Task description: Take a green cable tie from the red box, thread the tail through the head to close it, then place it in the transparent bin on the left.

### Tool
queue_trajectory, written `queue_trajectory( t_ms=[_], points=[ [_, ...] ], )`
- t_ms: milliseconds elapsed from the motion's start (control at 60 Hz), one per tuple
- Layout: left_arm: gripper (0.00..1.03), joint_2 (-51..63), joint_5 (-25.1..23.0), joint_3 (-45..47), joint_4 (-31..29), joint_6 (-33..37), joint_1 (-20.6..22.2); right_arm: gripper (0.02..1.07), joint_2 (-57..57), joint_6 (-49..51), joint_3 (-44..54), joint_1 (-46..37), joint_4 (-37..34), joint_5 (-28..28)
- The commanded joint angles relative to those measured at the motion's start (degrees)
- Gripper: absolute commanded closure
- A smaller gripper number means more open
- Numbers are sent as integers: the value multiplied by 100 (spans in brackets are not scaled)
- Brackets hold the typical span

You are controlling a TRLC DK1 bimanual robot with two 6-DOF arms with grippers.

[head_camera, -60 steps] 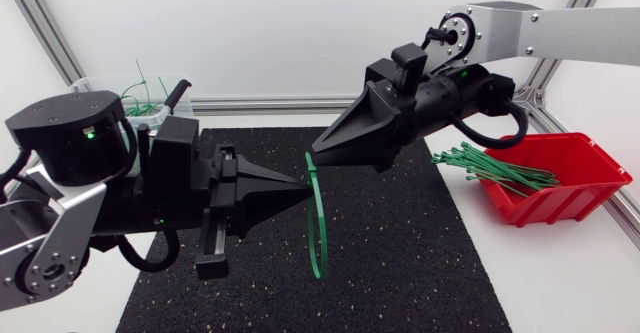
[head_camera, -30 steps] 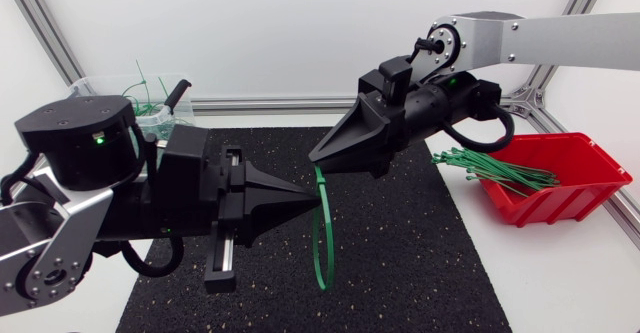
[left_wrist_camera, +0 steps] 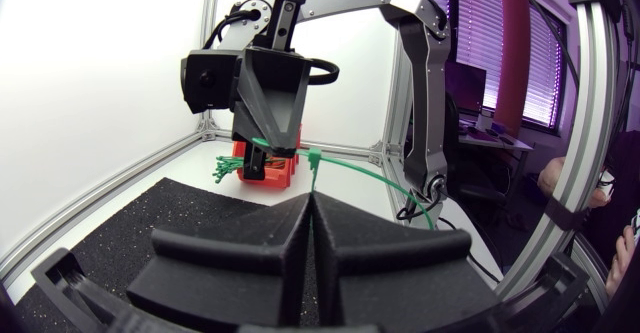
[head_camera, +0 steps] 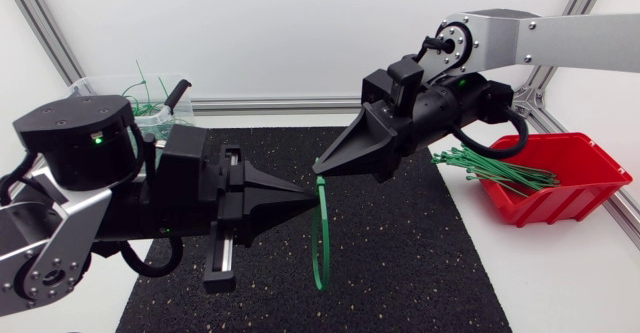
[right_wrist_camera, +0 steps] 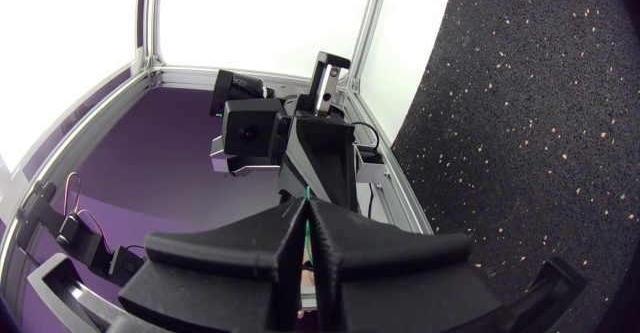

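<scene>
- The left gripper (head_camera: 312, 195) is closed on the green tie (head_camera: 319, 278), pinching it at the fingertips.
- The right gripper (head_camera: 320, 167) is closed on the same tie, its tip just above and beside the left one.
- The tie hangs as a narrow loop below both tips, in the air over the black mat (head_camera: 400, 263).
- The red box (head_camera: 575, 188) sits on the white surface (head_camera: 560, 273) to the right, with a bundle of green ties spilling over its rim.
- The clear bin (head_camera: 95, 88) stands at the far left and holds several green ties.
</scene>
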State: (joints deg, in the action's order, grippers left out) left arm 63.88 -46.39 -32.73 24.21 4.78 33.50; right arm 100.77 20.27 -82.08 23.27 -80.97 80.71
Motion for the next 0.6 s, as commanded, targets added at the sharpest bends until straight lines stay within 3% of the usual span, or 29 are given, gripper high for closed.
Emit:
queue_trajectory(
  t_ms=[0,583],
  points=[
    [100,-86,7,-67,14,111,25,101,-14,170,193,38,-42,-29],
    [100,-332,86,21,-118,111,395,101,628,126,-607,-129,37,-11]
  ],
)
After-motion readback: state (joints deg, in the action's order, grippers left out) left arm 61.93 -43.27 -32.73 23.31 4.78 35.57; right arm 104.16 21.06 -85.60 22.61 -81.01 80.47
